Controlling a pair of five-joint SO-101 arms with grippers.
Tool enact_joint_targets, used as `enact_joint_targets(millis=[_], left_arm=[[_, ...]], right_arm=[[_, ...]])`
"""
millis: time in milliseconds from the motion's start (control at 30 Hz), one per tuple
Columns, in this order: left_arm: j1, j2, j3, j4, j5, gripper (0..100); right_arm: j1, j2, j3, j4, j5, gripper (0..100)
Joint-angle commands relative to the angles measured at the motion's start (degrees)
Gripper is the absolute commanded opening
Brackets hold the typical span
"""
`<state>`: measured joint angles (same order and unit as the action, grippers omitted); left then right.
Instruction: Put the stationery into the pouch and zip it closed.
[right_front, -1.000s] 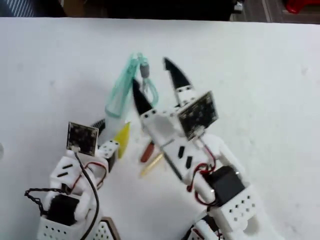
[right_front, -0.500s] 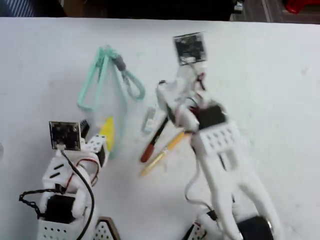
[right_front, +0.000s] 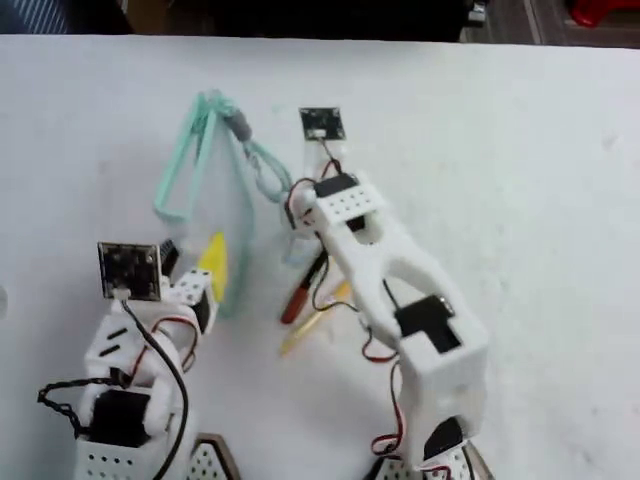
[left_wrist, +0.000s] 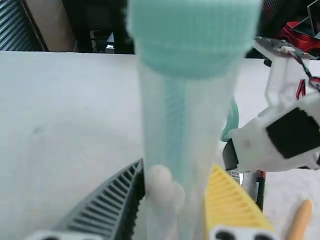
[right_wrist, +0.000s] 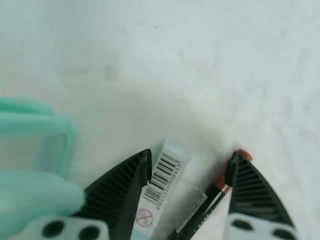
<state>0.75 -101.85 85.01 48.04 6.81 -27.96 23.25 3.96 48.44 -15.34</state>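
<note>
My left gripper (left_wrist: 177, 170) is shut on the near edge of a clear pouch (left_wrist: 187, 120) with teal trim, pinched between a grey and a yellow finger. In the high view the pouch (right_front: 215, 190) lies stretched away from the left gripper (right_front: 205, 272). My right gripper (right_wrist: 190, 156) points down at the table, open. A white eraser (right_wrist: 162, 181) with a barcode label and the end of a black-and-red pen (right_wrist: 200, 212) lie between its black fingers. The pen (right_front: 300, 295) and a yellow pencil (right_front: 312, 325) lie side by side near the right arm (right_front: 345, 215).
The pouch's teal loop (right_front: 265, 170) lies just left of the right arm's wrist. White table (right_front: 520, 150) stretches to the right and back. The table's far edge meets a dark background along the top of the high view.
The left gripper dragged the pouch leftward a second ago and has since held still. The right arm lifted away from the pouch, then swung down and left over the eraser.
</note>
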Motion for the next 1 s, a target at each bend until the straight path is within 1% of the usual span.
enact_joint_targets(millis=[0,67,100,133,233,267,333,367,433,500,633,767,967], left_arm=[[-0.2,-0.5,-0.3,-1.8,0.8,18],[-0.2,-0.5,-0.3,-1.8,0.8,18],[-0.2,-0.5,-0.3,-1.8,0.8,18],[-0.2,-0.5,-0.3,-1.8,0.8,18],[-0.2,-0.5,-0.3,-1.8,0.8,18],[-0.2,-0.5,-0.3,-1.7,0.8,18],[-0.2,-0.5,-0.3,-1.7,0.8,18],[-0.2,-0.5,-0.3,-1.5,0.8,18],[-0.2,-0.5,-0.3,-1.4,1.1,18],[0.0,-0.5,-0.3,-1.4,1.1,18],[3.1,-0.5,-0.3,-1.6,0.9,18],[5.9,-0.5,-0.3,-1.5,0.8,18],[6.7,-0.5,-0.5,-1.4,0.9,18]], right_arm=[[-0.5,2.5,-4.0,-0.8,-0.7,23.0],[-0.6,3.1,-4.4,-0.8,-0.7,22.7],[-0.6,3.1,-4.3,-0.8,-0.7,20.9],[-0.6,3.0,-4.3,-0.8,-0.7,17.5],[-0.3,3.4,-4.6,-0.9,-0.7,2.6],[-0.2,3.4,-4.6,-0.9,-0.6,0.9],[-0.2,3.4,-4.6,-0.8,-0.4,5.2],[-0.1,3.3,-4.3,-0.8,-0.4,5.0],[0.1,2.9,-4.5,0.1,-0.3,0.9],[1.4,2.0,-5.2,2.8,-0.5,2.1],[3.9,-0.9,-5.5,5.8,-0.6,1.7],[5.7,-1.7,-4.3,5.8,-0.6,1.7],[5.8,-1.9,-3.3,5.8,-0.2,1.7]])
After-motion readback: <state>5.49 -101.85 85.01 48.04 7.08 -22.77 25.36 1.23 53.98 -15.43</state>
